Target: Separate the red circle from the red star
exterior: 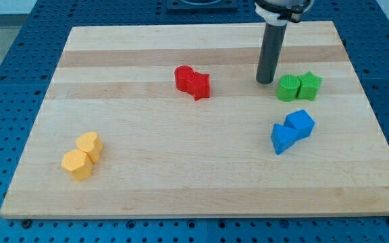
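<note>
My tip, a bare rod clamped on nothing, stands right of the touching red circle and red star, just left of the green blocks; bare board surrounds the red pair.

view: single camera (no second view) | position: stood high before the desk | facing: looked down obliquely | range: medium, whole board framed

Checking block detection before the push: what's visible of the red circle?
The red circle is a small glossy red block, plastic-looking, with a rounded outline and flat top, lying flat on the wooden board above centre. Its right side touches the red star; the two form one cluster. My tip stands well off to the view's right, near the green blocks, not touching it.
</note>
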You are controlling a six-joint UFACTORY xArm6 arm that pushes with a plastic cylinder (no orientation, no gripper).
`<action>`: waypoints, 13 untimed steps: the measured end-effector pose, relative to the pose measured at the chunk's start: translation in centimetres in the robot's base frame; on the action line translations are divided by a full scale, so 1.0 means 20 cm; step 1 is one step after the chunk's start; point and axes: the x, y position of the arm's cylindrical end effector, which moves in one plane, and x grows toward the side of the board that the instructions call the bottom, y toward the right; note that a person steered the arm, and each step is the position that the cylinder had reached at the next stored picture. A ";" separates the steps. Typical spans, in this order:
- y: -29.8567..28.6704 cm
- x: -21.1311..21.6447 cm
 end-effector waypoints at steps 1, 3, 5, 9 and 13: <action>0.00 0.01; 0.00 0.03; 0.00 0.03; -0.07 0.03; -0.28 0.03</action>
